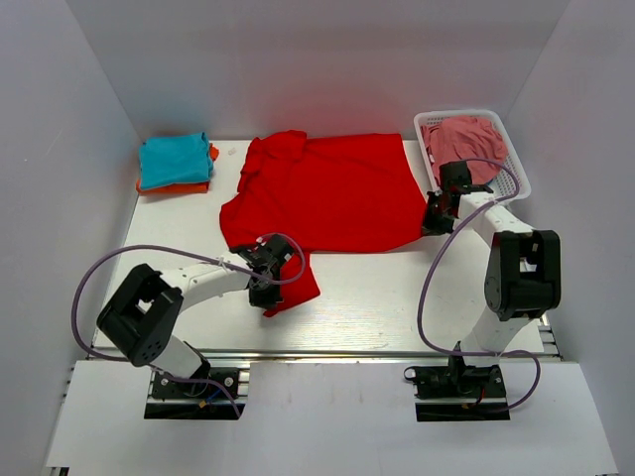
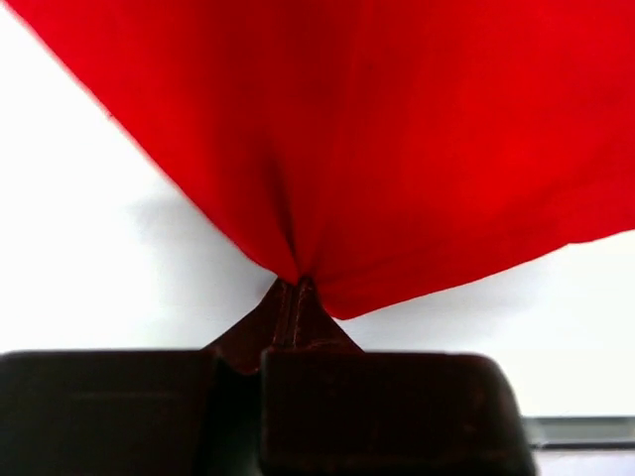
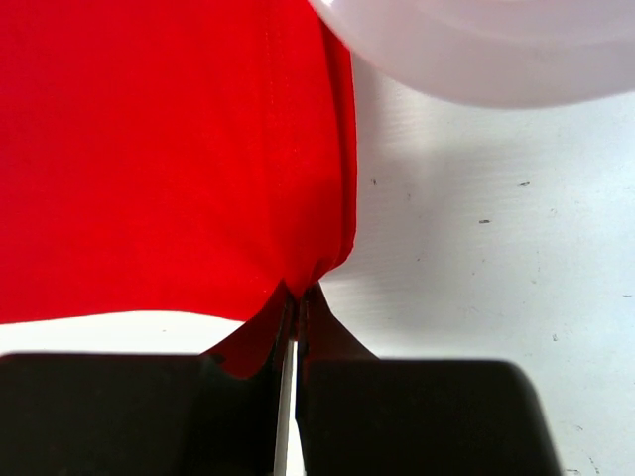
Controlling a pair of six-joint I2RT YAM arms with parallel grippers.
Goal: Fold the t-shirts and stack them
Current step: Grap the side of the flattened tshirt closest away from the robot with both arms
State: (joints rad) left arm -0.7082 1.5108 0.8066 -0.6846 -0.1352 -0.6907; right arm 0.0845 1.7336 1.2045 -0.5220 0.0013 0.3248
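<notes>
Jaws clench the red t-shirt (image 1: pixel 327 193), spread on the table (image 1: pixel 387 293) — left gripper (image 1: pixel 269 294) at its near sleeve, right gripper (image 1: pixel 434 222) at its hem. Lift both level — uneven pull skews the fold.

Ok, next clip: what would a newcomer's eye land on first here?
The bright red t-shirt spread across the middle of the table, with the left gripper pinching its near-left corner and the right gripper pinching its right edge. Then the folded teal t-shirt on an orange one at the far left, and the white basket of pink cloth far right.
</notes>
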